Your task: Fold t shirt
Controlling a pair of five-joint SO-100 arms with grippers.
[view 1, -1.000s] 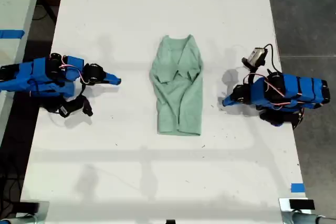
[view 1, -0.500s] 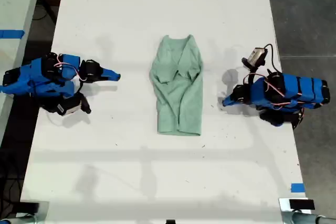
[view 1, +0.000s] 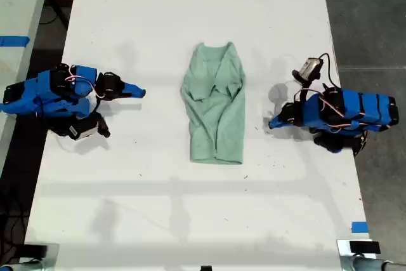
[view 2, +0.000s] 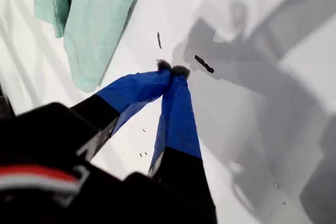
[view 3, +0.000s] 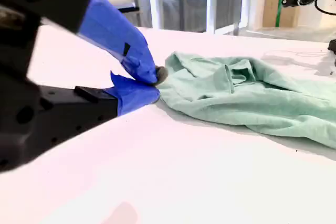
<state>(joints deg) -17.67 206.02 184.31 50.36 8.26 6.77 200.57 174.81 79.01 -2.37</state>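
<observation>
The t shirt (view 1: 216, 103) lies mid-tabletop (view 1: 158, 207), sleeves folded in. My first gripper (view 2: 172, 70) and second gripper (view 3: 153, 81) flank it, fingers closed, empty. Next, I judge, pinch both hem corners evenly

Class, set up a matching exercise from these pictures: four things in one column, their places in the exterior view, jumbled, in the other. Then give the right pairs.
Things:
1. t shirt
2. my first gripper
3. my second gripper
4. blue tape

Places:
A. exterior view's left of the shirt, jaws shut, holding nothing
B. near the exterior view's lower right corner
C. middle of the white table, touched by neither gripper
D. exterior view's right of the shirt, jaws shut, holding nothing

Pairs: 1-C, 2-D, 3-A, 4-B
</observation>
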